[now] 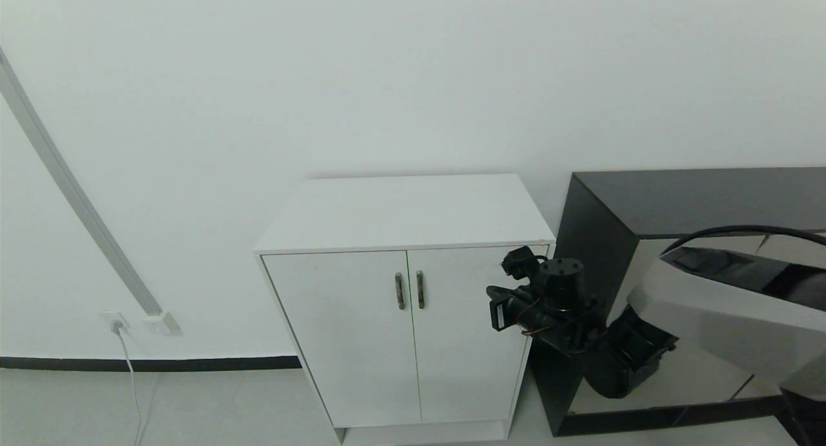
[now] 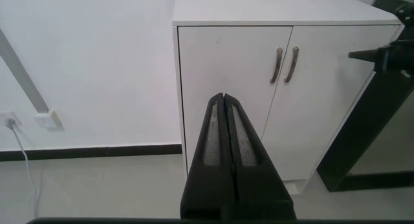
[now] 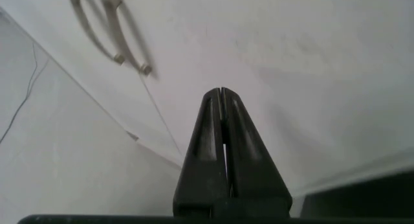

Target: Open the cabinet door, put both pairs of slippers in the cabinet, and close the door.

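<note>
A white two-door cabinet (image 1: 403,213) stands against the wall with both doors closed. Its two metal handles (image 1: 410,290) sit side by side at the centre seam. My right gripper (image 1: 494,312) is shut and empty, hovering close in front of the right door (image 1: 464,343), to the right of the handles. In the right wrist view, the gripper (image 3: 220,92) points at the door panel, with the handles (image 3: 119,30) a short way off. My left gripper (image 2: 223,98) is shut with nothing in it, held well back from the cabinet (image 2: 233,68) and facing the left door.
A black desk (image 1: 645,201) with a shiny side panel stands right beside the cabinet. On the wall to the left are a slanted cable duct (image 1: 71,188) and a socket (image 1: 115,320) with a cord hanging to the floor. Bare floor (image 1: 193,407) lies left of the cabinet.
</note>
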You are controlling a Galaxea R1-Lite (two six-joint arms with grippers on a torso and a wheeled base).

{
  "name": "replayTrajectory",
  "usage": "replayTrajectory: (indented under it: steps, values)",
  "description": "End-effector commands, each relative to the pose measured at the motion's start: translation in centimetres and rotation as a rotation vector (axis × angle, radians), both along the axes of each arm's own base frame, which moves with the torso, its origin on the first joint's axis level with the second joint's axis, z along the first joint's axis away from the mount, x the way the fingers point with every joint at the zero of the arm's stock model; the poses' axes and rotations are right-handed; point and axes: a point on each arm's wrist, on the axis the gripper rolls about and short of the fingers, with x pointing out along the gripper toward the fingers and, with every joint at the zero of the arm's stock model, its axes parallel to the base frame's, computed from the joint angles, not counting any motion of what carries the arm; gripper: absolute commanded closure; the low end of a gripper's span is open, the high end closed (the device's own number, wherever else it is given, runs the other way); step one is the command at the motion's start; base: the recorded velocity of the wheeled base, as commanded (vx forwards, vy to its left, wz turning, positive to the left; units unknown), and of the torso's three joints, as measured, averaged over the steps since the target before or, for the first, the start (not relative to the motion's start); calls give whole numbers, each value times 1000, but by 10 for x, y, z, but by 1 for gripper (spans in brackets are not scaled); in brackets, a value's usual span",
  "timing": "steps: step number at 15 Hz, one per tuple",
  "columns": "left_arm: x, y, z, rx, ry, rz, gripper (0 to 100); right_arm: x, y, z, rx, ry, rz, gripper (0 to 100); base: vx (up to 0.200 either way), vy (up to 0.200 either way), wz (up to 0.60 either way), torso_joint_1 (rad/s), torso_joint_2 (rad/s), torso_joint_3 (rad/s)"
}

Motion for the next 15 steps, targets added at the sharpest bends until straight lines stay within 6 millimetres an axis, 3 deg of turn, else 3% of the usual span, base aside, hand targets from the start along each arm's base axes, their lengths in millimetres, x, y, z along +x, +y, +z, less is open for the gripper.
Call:
replayTrajectory:
  steps: [1, 5, 7, 12, 15]
  values:
    - [0, 0, 0, 0, 1, 0, 100, -33, -21, 36, 19, -44, -48, 100, 0, 0, 0, 0, 0, 0]
    - [0, 0, 0, 2, 1, 0, 100, -86, -65, 48, 29, -71, -101, 100, 0, 0, 0, 0, 0, 0]
    - [0, 0, 0, 2, 1, 0, 100, -99, -88, 49, 26, -71, -148, 100, 0, 0, 0, 0, 0, 0]
    - [0, 0, 0, 2, 3, 0, 100, -135, -169, 45, 5, -44, -397, 100, 0, 0, 0, 0, 0, 0]
    - [0, 0, 0, 2, 1, -1, 100, -160, -198, 44, 1, -39, -509, 100, 0, 0, 0, 0, 0, 0]
